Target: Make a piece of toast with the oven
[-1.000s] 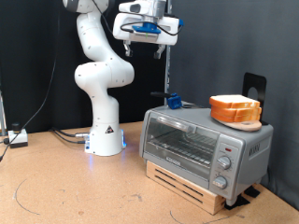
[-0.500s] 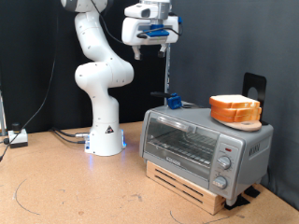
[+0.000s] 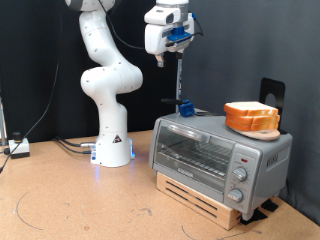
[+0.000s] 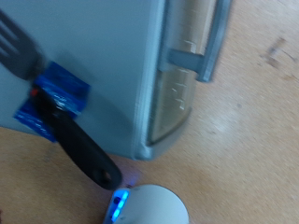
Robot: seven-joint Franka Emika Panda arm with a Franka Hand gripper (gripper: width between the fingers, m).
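The oven (image 3: 220,155) stands on a wooden pallet at the exterior view's right, with its glass door shut and its grey bar handle across the top of the door. My gripper (image 3: 163,55) hangs high above the oven's left end, fingers pointing down, with nothing seen between them. The wrist view looks straight down on the oven's grey top (image 4: 112,56) and door handle (image 4: 213,42). The piece of toast is out of view in the wrist view.
A thick orange-brown pile of bread (image 3: 252,117) lies on the oven's top at the right. A blue clamp (image 3: 185,108) (image 4: 51,98) with a dark utensil lying in it (image 3: 178,78) (image 4: 84,154) sits at the top's left rear. The arm's white base (image 3: 112,150) stands left of the oven.
The gripper has swung towards the exterior view's right, to over the oven's left end, and the hand has turned. The oven and bread have not moved.
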